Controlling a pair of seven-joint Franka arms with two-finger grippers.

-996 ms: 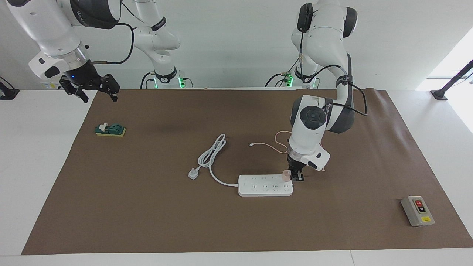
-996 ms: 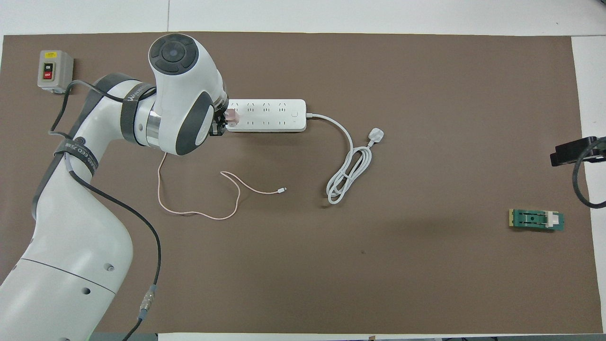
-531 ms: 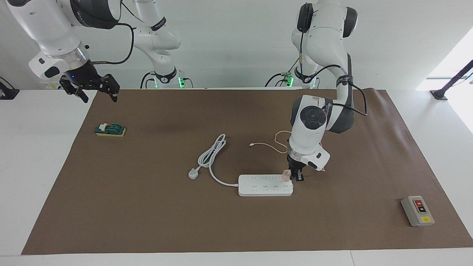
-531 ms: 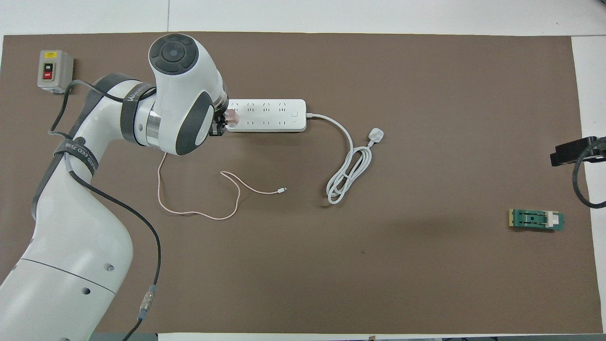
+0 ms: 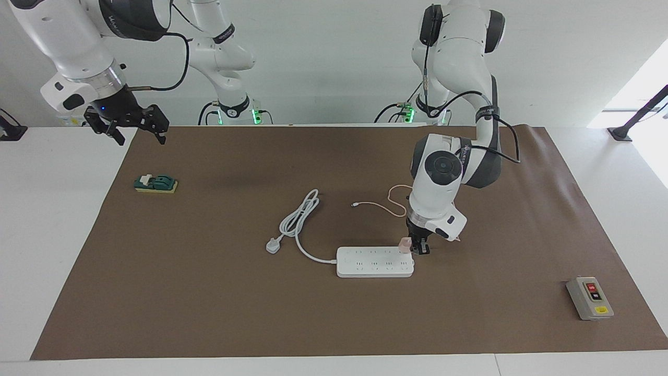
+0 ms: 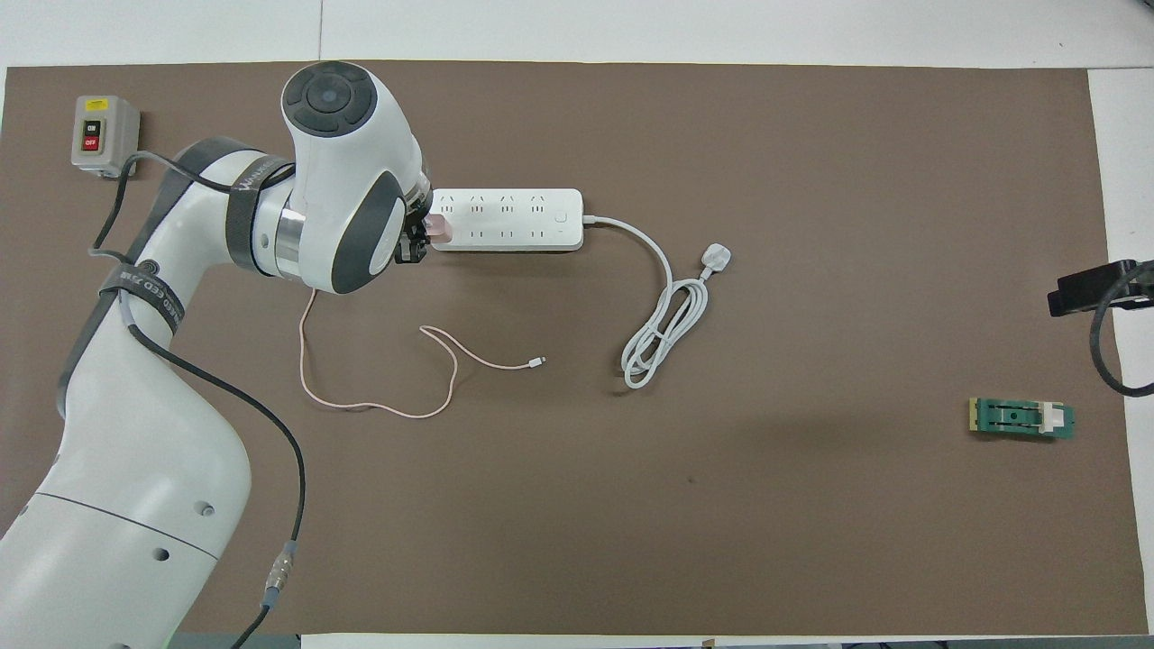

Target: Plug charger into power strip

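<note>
The left end effector (image 5: 417,247) is down at the end of the power strip (image 5: 374,262) that lies toward the left arm's end of the tabletop, clenched on the charger (image 5: 404,243). The little pink cube sits at the corner of the strip nearer the robots, on or just above the socket face; from here I cannot tell whether its prongs are seated. Seen from overhead, the arm's bulky wrist covers most of the grip, and only the charger (image 6: 439,229) and a bit of black finger show past it.

From the cube, the thin pink cable (image 6: 379,407) trails back toward the robots, loops on the brown mat (image 6: 811,505) and ends in a small connector lying loose near the middle. The strip (image 6: 507,219) lies flat, long side across the tabletop. Its thick white cord (image 6: 663,315) leaves the end toward the right arm, curves into a bundled coil and finishes at a white three-pin plug (image 6: 715,260) lying unplugged beside it.

Well apart, a grey switch box (image 5: 589,298) with red and black buttons rests at the mat's corner toward the left arm's end. A small green part (image 5: 155,184) lies toward the right arm's end.

The right end effector (image 5: 136,127) waits in the air above the mat's edge near that green part, fingers spread and holding nothing.
</note>
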